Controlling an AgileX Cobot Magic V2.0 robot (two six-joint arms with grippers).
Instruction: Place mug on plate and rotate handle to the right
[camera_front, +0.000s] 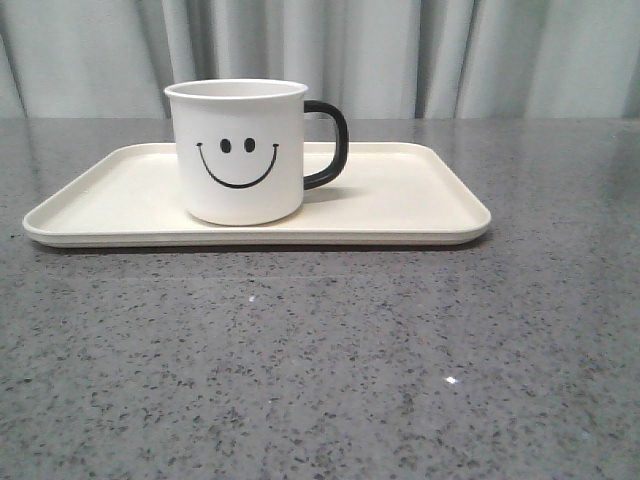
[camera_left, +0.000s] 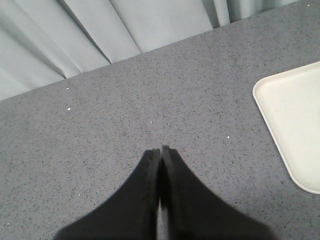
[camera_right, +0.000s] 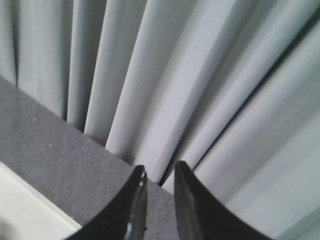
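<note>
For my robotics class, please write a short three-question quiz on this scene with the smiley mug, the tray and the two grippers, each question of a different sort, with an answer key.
1. True or false: the mug stands upright on the plate.
2. In the front view, the handle points: A) left, B) right, C) toward the camera.
3. Fill in: the left gripper has its fingers ____, with nothing between them.

Key
1. True.
2. B.
3. Shut. The right gripper has a narrow gap between its fingers and holds nothing; both are away from the mug.
</note>
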